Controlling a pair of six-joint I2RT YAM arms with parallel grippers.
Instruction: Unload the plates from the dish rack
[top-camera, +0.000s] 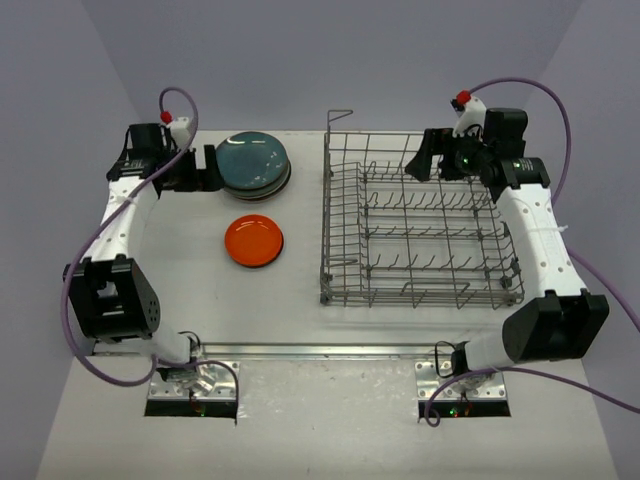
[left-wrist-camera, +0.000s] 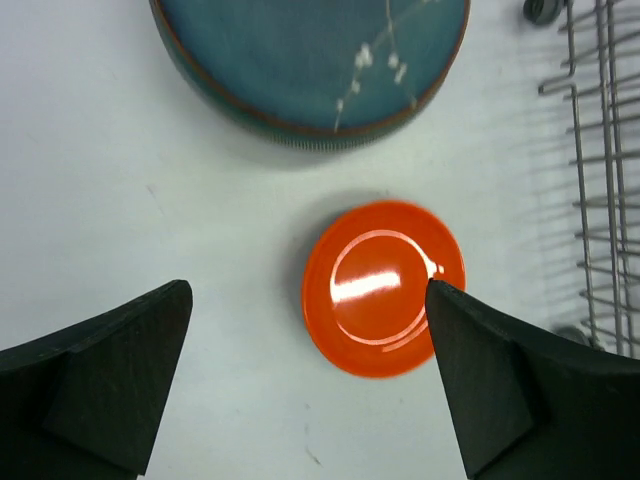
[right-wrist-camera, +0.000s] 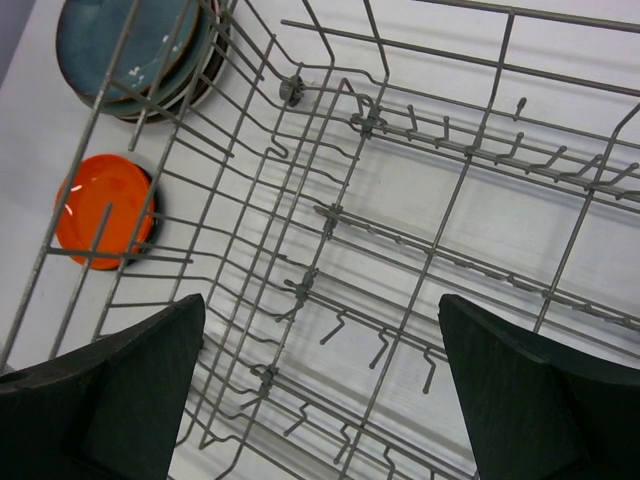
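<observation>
The grey wire dish rack (top-camera: 420, 225) stands on the right of the table and holds no plates. A stack of large plates with a teal one on top (top-camera: 253, 164) lies at the back left. The small orange-red plate (top-camera: 254, 241) lies flat in front of the stack, with a dark rim of another plate showing under it. The stack also shows in the left wrist view (left-wrist-camera: 310, 60), as does the orange-red plate (left-wrist-camera: 383, 286). My left gripper (top-camera: 212, 168) is open and empty, just left of the stack. My right gripper (top-camera: 420, 157) is open and empty above the rack's far right corner (right-wrist-camera: 400, 240).
The rack's raised wire loop (top-camera: 340, 115) stands at its far left corner. The table's near edge carries a metal rail (top-camera: 320, 350) between the arm bases. Grey walls close in the back and sides.
</observation>
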